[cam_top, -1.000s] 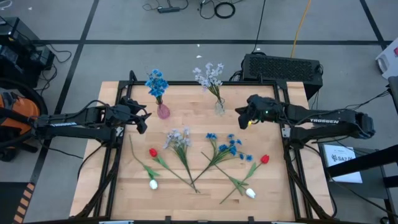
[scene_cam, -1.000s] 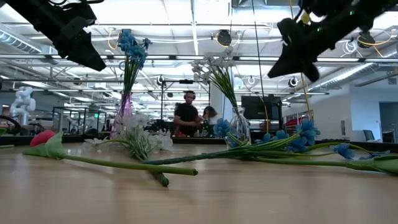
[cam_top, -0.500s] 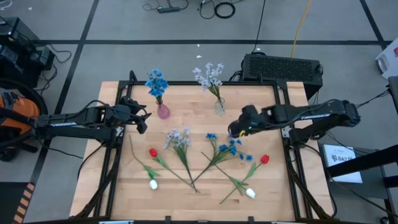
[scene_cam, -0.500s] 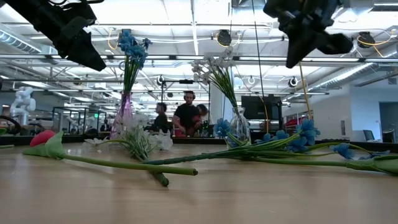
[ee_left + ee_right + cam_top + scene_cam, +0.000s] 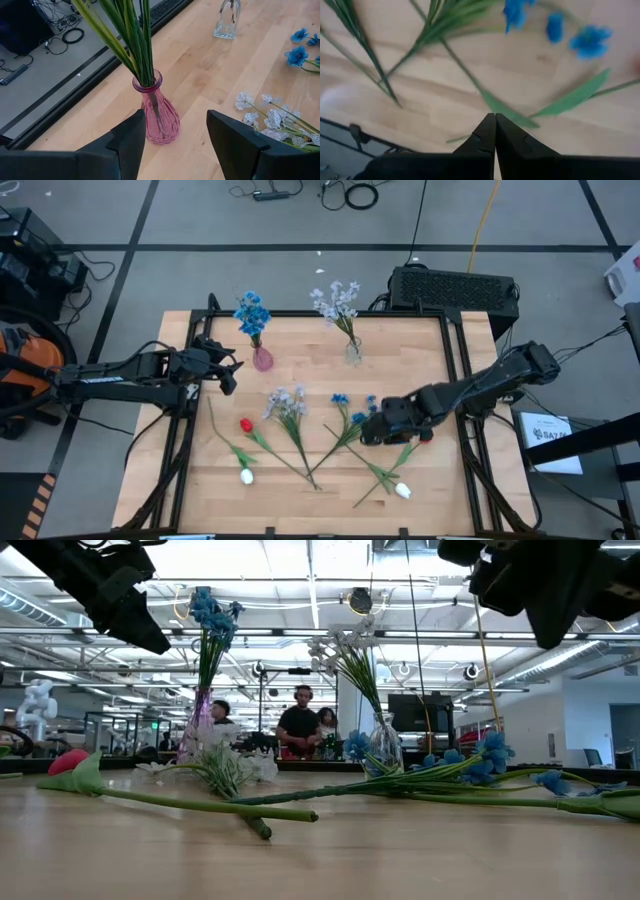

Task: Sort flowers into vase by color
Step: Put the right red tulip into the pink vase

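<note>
Blue flowers (image 5: 252, 313) stand in a pink vase (image 5: 262, 359), and a lavender-white spray (image 5: 337, 300) stands in a clear vase (image 5: 353, 352). On the table lie a lavender-white spray (image 5: 288, 402), blue clusters (image 5: 362, 412), two red tulips (image 5: 246, 425) and two white tulips (image 5: 246, 476) (image 5: 402, 491). My left gripper (image 5: 230, 371) hovers open just left of the pink vase (image 5: 160, 117). My right gripper (image 5: 368, 430) is shut and hangs well above the blue clusters (image 5: 590, 42), pointing down. Its arm covers the table beside them.
A black box (image 5: 455, 288) sits beyond the table's far right corner. Dark frame rails (image 5: 465, 450) run along the table's left and right sides. People stand in the room behind the table (image 5: 300, 725). Bare wood lies along the near edge (image 5: 300, 515).
My right arm has swung from beside the clear vase toward the table's near edge and somewhat left. It has tipped to point down and now stands over the blue clusters lying on the table. The flowers have not moved.
</note>
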Available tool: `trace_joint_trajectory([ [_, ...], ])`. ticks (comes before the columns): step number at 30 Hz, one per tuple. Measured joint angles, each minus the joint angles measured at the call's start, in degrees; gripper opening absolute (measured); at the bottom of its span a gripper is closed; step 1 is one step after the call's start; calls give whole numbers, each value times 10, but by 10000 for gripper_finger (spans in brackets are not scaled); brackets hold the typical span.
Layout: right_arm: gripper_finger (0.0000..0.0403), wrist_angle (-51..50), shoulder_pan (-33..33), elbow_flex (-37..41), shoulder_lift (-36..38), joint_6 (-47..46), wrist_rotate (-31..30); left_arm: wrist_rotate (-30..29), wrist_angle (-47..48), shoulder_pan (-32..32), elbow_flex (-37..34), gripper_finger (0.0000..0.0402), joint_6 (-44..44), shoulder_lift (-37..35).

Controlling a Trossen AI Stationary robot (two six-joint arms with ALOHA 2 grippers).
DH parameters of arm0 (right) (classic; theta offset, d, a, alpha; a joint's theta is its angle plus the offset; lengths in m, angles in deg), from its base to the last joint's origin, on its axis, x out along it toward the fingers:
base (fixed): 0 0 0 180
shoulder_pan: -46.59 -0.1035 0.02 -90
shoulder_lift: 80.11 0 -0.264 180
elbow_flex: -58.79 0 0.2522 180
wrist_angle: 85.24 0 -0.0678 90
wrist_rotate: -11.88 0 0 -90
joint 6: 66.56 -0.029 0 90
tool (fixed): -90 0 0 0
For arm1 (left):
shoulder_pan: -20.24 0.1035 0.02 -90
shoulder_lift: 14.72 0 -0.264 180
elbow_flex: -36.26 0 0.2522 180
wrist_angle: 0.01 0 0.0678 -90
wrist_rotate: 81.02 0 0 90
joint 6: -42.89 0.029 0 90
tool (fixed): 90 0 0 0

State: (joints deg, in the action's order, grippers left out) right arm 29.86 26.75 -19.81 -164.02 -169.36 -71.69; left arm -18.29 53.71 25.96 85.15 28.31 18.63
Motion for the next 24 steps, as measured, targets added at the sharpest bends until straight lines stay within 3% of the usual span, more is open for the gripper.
trace_joint_trajectory([
  [8, 0, 85, -45, 0, -45, -23, 14, 0, 0, 0, 0, 217, 0, 0],
  [24, 0, 94, -50, 0, -102, 21, 9, 0, 0, 0, 0, 217, 0, 0],
])
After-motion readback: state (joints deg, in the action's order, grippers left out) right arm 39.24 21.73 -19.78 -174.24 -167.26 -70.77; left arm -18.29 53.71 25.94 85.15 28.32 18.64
